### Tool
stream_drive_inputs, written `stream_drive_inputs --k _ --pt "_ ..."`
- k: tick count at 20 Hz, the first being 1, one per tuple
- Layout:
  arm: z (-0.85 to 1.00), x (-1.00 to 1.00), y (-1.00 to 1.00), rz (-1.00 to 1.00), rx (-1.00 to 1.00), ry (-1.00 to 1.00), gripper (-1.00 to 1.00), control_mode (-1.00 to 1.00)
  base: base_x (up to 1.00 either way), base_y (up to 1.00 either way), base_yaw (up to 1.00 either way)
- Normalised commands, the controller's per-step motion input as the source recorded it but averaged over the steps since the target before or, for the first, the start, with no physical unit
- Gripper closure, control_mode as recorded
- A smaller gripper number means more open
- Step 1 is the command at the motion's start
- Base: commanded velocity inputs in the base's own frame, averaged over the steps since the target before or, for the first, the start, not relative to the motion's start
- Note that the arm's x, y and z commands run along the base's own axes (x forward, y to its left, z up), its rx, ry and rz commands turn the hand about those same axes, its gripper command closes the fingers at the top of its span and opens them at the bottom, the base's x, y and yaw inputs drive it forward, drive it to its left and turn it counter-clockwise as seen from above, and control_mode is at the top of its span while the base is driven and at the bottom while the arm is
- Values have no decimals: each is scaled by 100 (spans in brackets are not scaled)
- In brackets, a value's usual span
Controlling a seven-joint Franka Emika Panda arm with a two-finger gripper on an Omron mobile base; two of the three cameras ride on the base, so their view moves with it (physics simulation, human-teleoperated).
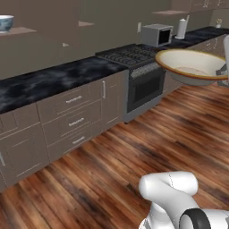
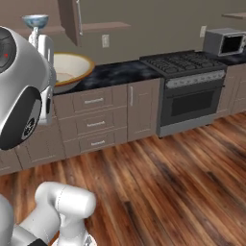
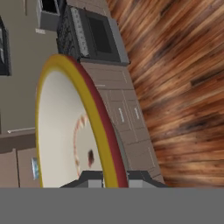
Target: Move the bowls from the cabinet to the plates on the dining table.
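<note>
My gripper (image 3: 114,177) is shut on the rim of the wide cream bowl (image 1: 192,67) with the yellow-brown rim, and holds it in the air above the wooden floor. In the right base view that bowl (image 2: 72,68) hangs in front of the counter, beside my white hand. The hand view looks along its yellow and red rim (image 3: 94,113), standing edge-on between the fingertips. The white and blue floral bowl (image 1: 5,22) stands on the cabinet's brown shelf (image 1: 20,31), and it also appears as a small bowl (image 2: 35,20) beside the open cabinet door (image 2: 72,19). The plates and the dining table are out of view.
A black-topped counter (image 1: 53,80) with taupe drawers runs along the wall. A stove with an oven (image 1: 143,85) stands to its right, then a microwave (image 1: 157,34) and a paper towel roll (image 1: 181,27). Wooden floor (image 1: 134,147) lies open in front.
</note>
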Motion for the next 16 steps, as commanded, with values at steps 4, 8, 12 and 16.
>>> stream_drive_inputs --k 4,8,12,16 --pt "0 0 0 0 0 0 100 100 0 0 -25" --pt "0 0 0 0 0 0 100 100 0 0 -25" --pt "0 0 0 0 0 0 100 100 0 0 -25" --pt "0 0 0 0 0 0 100 100 0 0 -25"
